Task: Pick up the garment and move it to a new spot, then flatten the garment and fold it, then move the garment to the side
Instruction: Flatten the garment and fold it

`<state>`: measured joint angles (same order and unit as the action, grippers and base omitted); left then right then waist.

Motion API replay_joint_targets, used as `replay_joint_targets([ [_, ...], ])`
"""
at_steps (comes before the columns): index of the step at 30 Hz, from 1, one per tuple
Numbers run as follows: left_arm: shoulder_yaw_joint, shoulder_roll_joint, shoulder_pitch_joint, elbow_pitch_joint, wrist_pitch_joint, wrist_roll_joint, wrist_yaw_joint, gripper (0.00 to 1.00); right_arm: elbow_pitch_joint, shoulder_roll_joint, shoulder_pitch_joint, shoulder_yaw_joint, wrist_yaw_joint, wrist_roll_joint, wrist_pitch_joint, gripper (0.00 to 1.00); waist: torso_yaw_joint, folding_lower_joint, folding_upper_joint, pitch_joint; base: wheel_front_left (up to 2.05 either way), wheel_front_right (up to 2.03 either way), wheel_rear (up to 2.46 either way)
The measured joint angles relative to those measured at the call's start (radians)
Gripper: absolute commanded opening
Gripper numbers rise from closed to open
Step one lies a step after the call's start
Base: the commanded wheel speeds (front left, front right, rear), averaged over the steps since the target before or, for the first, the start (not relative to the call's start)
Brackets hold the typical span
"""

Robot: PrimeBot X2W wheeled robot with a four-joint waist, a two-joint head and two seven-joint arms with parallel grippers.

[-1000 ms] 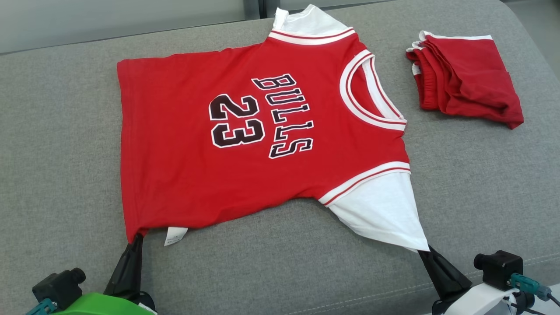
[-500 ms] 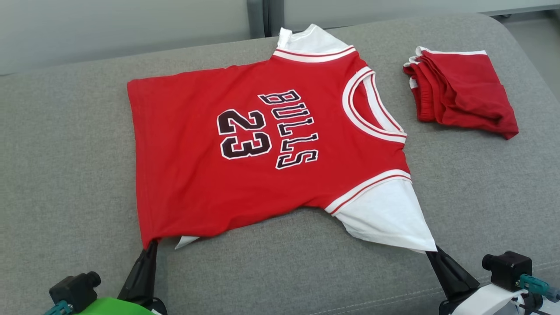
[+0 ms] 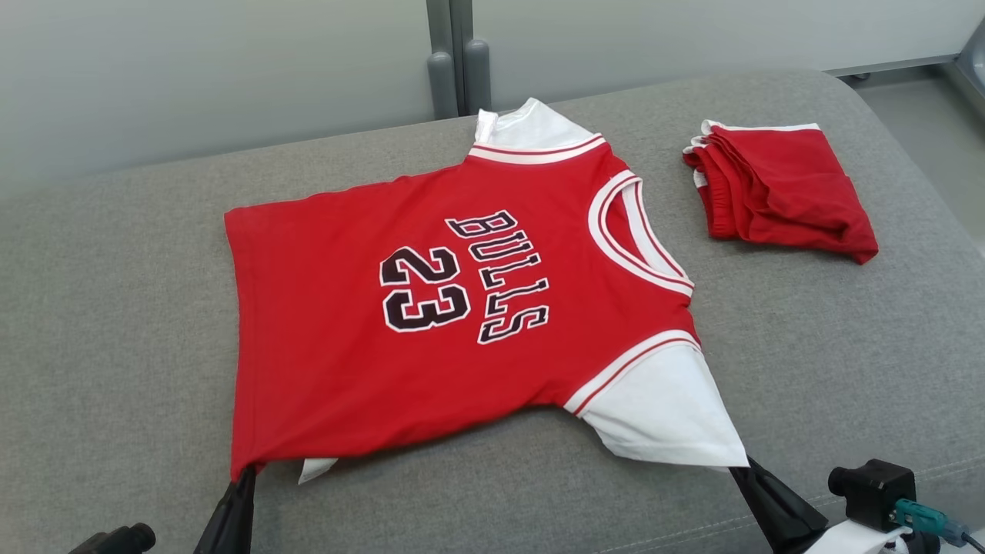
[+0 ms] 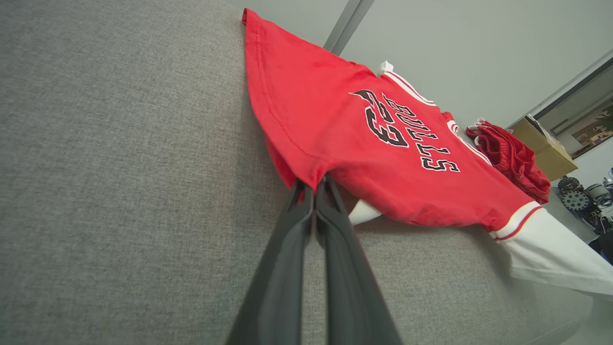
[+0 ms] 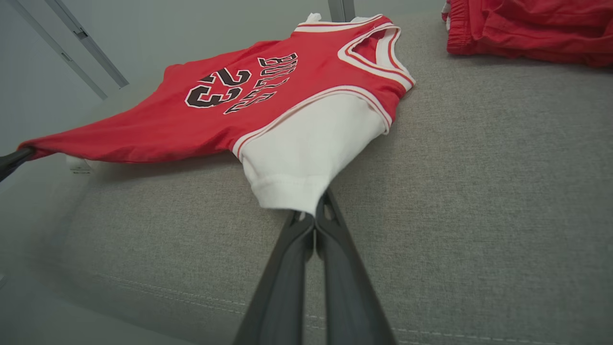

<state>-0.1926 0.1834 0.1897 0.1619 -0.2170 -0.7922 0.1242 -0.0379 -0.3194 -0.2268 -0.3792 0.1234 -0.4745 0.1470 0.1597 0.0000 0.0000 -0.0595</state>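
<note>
The garment (image 3: 431, 308) is a red jersey with white sleeves and "BULLS 23" on its front, spread flat on the grey cushion (image 3: 115, 346). My left gripper (image 3: 245, 471) is shut on the jersey's near hem corner (image 4: 313, 179). My right gripper (image 3: 740, 463) is shut on the tip of the near white sleeve (image 5: 297, 191). The near edge of the garment (image 5: 215, 110) is stretched between the two grippers and lifted slightly off the cushion.
A folded red item (image 3: 777, 188) with white trim lies at the far right of the cushion. A grey wall with a vertical post (image 3: 454, 61) runs behind. The cushion's front seam (image 3: 885, 477) runs beneath my right gripper.
The head camera has tilted up, so the whole scene sits lower in view. Both grippers keep their hold on the jersey, which has been drawn a little toward the near edge.
</note>
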Motion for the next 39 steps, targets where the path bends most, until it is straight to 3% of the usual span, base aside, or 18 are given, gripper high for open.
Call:
replay_joint_targets([
  [11,-0.020,-0.005,0.023,0.012,0.030,-0.015,-0.001,0.00,-0.019,-0.021,-0.038,0.004,-0.002,-0.011,-0.025,0.00,0.034,0.0000,0.0000,0.010,0.00,0.00,0.00],
  [31,-0.063,-0.011,-0.064,0.135,0.091,-0.002,-0.020,0.00,-0.288,0.072,0.084,-0.056,-0.001,-0.018,-0.032,0.00,-0.006,0.0000,0.0000,-0.007,0.00,0.00,0.00],
  [39,-0.070,-0.012,-0.098,0.176,0.112,0.005,-0.031,0.00,-0.379,0.079,0.143,-0.082,0.000,0.001,-0.015,0.00,-0.017,0.0000,0.0000,-0.034,0.00,0.00,0.00],
])
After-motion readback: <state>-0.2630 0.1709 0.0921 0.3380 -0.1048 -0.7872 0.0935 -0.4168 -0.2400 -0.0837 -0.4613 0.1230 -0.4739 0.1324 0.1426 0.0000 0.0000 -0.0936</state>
